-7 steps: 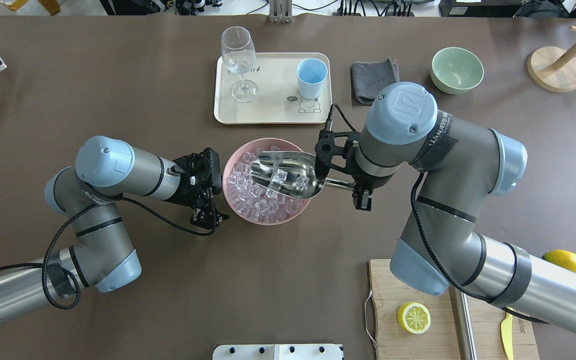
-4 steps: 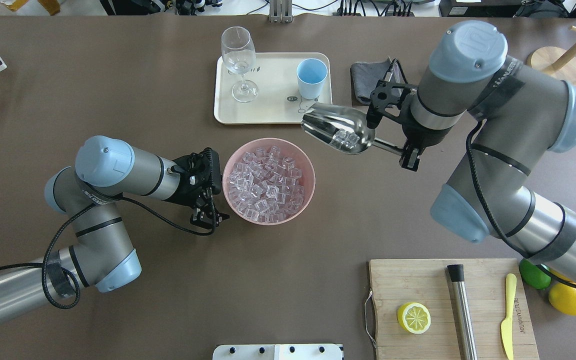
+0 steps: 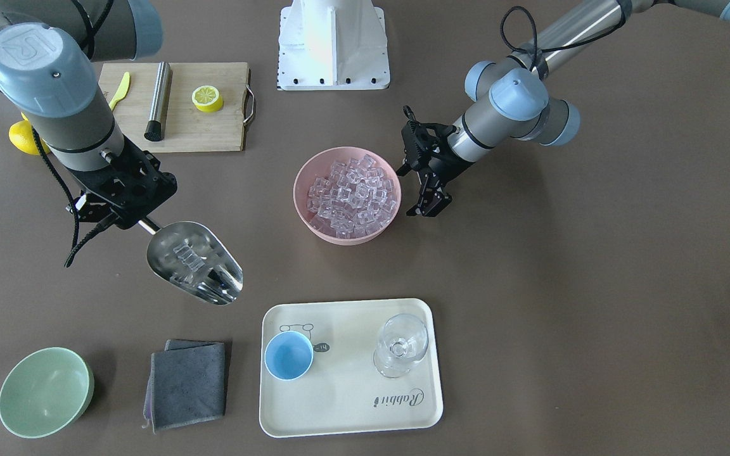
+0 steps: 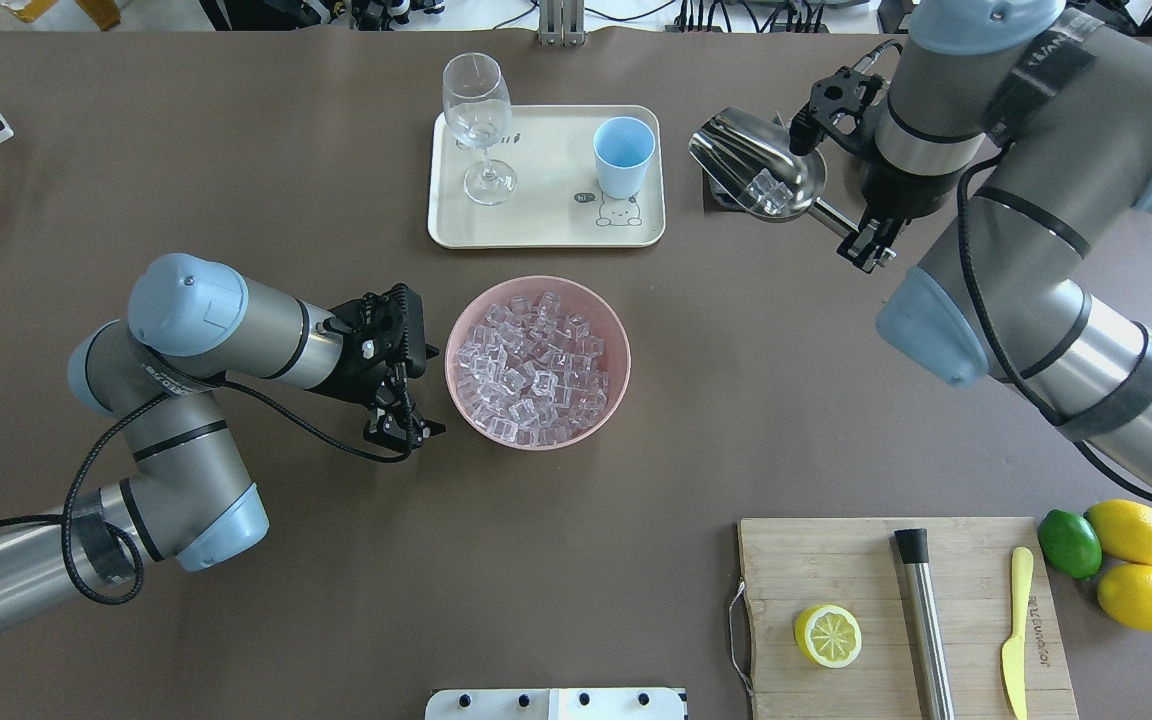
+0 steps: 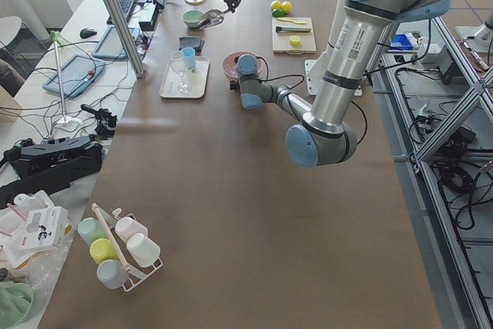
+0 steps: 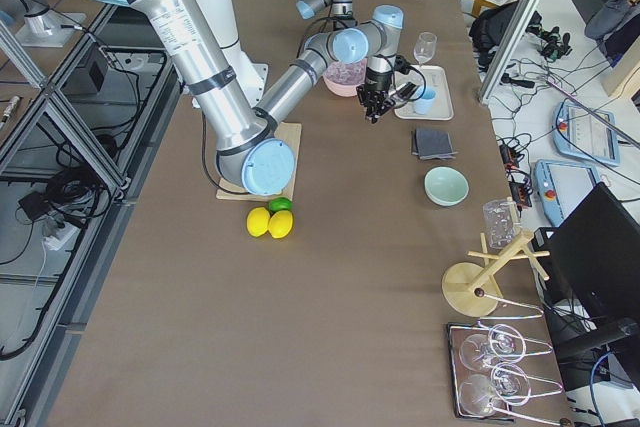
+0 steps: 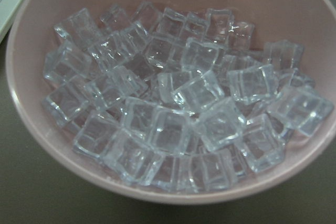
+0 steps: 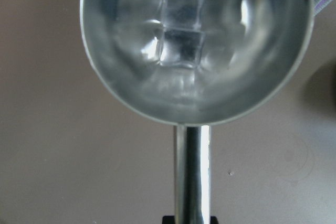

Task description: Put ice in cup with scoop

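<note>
Front view: right gripper [image 3: 137, 220] clamped on the scoop [image 3: 195, 264] handle, trough raised, some ice [image 3: 189, 256] inside. It hangs near the grey cloth [image 3: 187, 383]. Cup [image 3: 289, 355] stands apart on the tray [image 3: 352, 418].
Overhead: the scoop overlaps that cloth. Left gripper [image 4: 404, 432] jaws apart, empty, beside the pink bowl [image 4: 536, 443].
Left wrist: bowl heaped with ice.
Right wrist: two cubes in the trough.

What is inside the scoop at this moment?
Two clear ice cubes lie in the scoop, which the right gripper holds. The right wrist view shows them both.
</note>
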Motion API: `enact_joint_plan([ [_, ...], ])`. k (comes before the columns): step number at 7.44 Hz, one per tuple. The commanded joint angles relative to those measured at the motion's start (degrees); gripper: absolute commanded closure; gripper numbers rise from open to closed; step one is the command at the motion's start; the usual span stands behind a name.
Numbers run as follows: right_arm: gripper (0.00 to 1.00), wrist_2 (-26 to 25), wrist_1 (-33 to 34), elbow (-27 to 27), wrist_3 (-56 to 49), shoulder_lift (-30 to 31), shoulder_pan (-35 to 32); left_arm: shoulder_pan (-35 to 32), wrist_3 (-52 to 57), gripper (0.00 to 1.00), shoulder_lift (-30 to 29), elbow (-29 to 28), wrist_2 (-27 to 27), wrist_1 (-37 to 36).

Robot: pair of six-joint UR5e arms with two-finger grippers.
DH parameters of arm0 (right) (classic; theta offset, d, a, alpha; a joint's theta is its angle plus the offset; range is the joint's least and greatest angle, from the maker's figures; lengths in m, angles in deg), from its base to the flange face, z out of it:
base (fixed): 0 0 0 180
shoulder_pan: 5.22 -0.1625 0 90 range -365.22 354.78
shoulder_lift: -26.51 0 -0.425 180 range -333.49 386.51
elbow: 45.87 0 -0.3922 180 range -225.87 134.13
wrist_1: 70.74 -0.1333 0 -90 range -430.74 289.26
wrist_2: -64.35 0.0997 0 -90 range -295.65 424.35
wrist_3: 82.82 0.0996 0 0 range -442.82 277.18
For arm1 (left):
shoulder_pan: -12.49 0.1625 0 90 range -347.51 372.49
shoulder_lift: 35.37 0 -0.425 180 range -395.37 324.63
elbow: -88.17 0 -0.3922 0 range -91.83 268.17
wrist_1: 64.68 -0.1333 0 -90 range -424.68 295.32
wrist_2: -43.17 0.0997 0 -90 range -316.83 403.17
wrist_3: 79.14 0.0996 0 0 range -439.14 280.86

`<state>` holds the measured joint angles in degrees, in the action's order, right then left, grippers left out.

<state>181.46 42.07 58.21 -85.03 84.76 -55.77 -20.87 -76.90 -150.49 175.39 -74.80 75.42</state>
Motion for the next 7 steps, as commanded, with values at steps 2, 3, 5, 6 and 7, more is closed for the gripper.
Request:
enact_joint_plan([
  [2,1.0,0.14,9.87,-18.86,-12.26,-17.16,-0.96,-4.33,-0.04,0.02,5.07,10.12,-8.99,-9.26],
  [3,1.0,0.23,11.02,-21.27,-14.82,-18.16,-2.09,-6.35,0.05,0.02,5.43,13.56,-12.95,-16.98],
  [5,1.0,0.4,16.1,-30.93,-19.75,-25.08,-4.11,-10.57,0.05,0.02,7.96,18.66,-17.02,-26.59],
  [6,1.0,0.4,16.57,-33.05,-19.76,-25.89,-4.56,-13.11,0.05,0.02,9.9,22.26,-17.12,-31.94],
  [7,1.0,-0.12,18.31,-36.29,-19.76,-29.12,-4.48,-17.66,0.05,0.02,11.66,24.82,-17.82,-40.26],
])
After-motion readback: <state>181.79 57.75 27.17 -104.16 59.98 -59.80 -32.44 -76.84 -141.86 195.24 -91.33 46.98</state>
